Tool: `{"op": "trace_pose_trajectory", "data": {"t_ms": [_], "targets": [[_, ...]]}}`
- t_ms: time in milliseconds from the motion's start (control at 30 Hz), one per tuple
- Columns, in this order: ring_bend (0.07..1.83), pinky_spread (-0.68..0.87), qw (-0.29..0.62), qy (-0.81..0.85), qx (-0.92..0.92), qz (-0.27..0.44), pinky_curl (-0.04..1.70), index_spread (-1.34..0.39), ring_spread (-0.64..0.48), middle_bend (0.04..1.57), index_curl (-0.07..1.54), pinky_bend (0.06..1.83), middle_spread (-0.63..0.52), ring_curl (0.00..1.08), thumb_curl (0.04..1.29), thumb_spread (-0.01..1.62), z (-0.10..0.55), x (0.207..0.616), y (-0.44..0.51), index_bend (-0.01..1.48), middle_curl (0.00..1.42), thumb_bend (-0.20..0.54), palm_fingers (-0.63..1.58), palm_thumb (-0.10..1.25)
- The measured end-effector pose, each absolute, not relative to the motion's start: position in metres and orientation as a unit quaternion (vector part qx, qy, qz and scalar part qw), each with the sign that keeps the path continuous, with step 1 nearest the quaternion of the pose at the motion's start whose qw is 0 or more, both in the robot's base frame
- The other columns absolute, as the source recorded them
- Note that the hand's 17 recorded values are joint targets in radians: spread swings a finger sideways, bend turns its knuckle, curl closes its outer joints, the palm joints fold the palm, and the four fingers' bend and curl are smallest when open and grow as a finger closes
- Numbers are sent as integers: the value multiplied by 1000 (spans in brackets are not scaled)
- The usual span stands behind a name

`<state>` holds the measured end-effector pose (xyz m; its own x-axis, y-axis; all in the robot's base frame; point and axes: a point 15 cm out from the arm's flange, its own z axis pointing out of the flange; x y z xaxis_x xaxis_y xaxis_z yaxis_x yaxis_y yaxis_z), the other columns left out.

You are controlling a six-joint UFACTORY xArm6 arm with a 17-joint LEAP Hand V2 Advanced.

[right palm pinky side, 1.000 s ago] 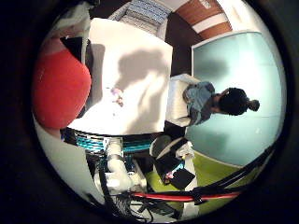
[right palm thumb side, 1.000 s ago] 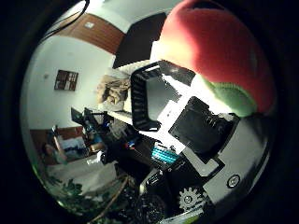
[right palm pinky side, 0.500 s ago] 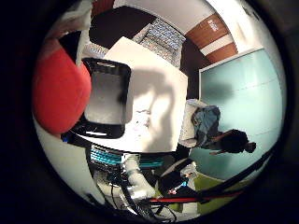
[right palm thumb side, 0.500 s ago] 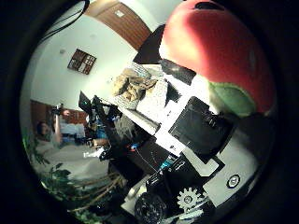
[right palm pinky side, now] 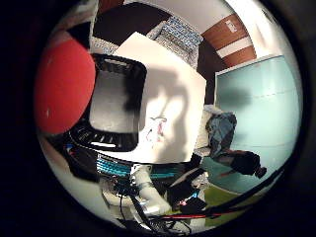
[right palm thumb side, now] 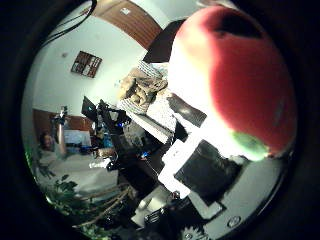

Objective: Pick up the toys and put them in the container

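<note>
A red toy (right palm thumb side: 240,80), round like an apple or strawberry with a green patch at one end, fills much of both palm views and sits close against the palm of the hand. Whether the fingers are curled round it cannot be told; none of them shows clearly in either view.

Below, one white counter (right palm pinky side: 173,98) carries one black container (right palm pinky side: 116,106), a slatted basket with a pale, bare floor. The red toy hangs beside the container's rim, off to about its 9 o'clock in the little-finger view, and partly covers that side of the basket. One small pink-and-white object (right palm pinky side: 157,129) lies on the counter just outside the container, at roughly its 3 o'clock; what it is cannot be made out. A broad shadow falls across the counter's middle.

Around the counter: a patterned grey-and-white block (right palm pinky side: 180,35) beyond its far edge, a teal wall panel (right palm pinky side: 256,108), and a rack of teal-blue parts (right palm pinky side: 116,165) under the near edge. In the thumb-side view, a brown heap (right palm thumb side: 140,90) rests on a patterned surface, and green plants (right palm thumb side: 65,200) crowd the room's edge.
</note>
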<state>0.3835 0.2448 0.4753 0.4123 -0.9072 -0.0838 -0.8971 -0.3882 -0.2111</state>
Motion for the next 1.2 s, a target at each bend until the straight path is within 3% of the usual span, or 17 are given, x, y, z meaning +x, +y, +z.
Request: {"op": "trace_pose_trajectory", "data": {"t_ms": [133,300,600,967,1200], "targets": [[694,213,106,531,-841,-17,835,-451,94,395,490,799,-23,401,373,1224,474,379,244,261,452,-22,8,536],[531,484,109,516,-850,-4,687,-456,194,280,400,720,27,303,344,1207,473,374,249,180,371,-20,34,513],[443,550,82,539,-838,-1,521,-404,210,230,322,597,34,254,325,1197,474,372,202,168,337,-18,78,511],[356,525,35,673,-738,20,399,-283,211,210,303,528,49,231,325,1187,412,381,16,174,331,-18,151,547],[352,519,28,740,-672,24,348,-210,215,203,301,489,50,233,331,1167,338,369,-50,163,332,-20,207,556]]}}
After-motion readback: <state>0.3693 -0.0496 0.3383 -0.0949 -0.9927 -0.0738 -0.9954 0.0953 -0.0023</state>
